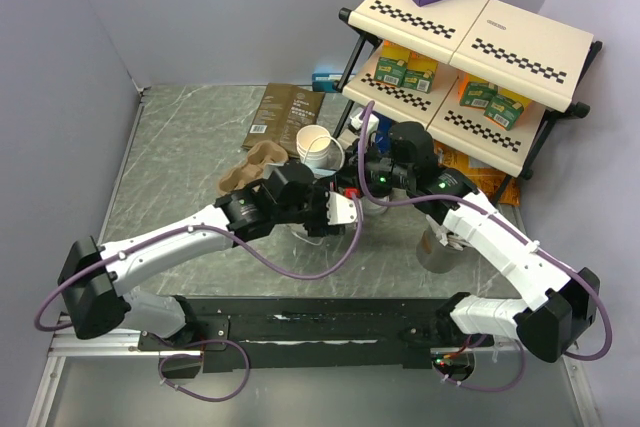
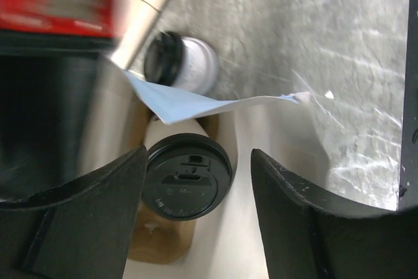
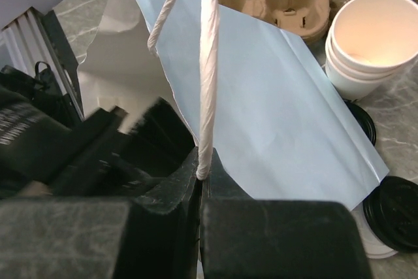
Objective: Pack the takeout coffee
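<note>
Two claws met at the white paper bag (image 3: 274, 115): my left claw (image 2: 199, 155) stood spread, the takeout coffee (image 2: 187, 176) inside, just ahead between its fingers (image 2: 78, 213) and end-on to them, while my right claw (image 3: 201, 171) pinched the handle (image 3: 208, 63).

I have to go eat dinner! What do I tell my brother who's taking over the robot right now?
Left gripper: jaws open, one on each side of a lidded coffee cup that seems to sit inside the white bag.
Right gripper: shut on the bag handle, holding it up.
Loose black and white lids lie stacked on the table beyond the bag.
Done: one cup apparently in the bag.
Left: draw the left arm out.
</note>
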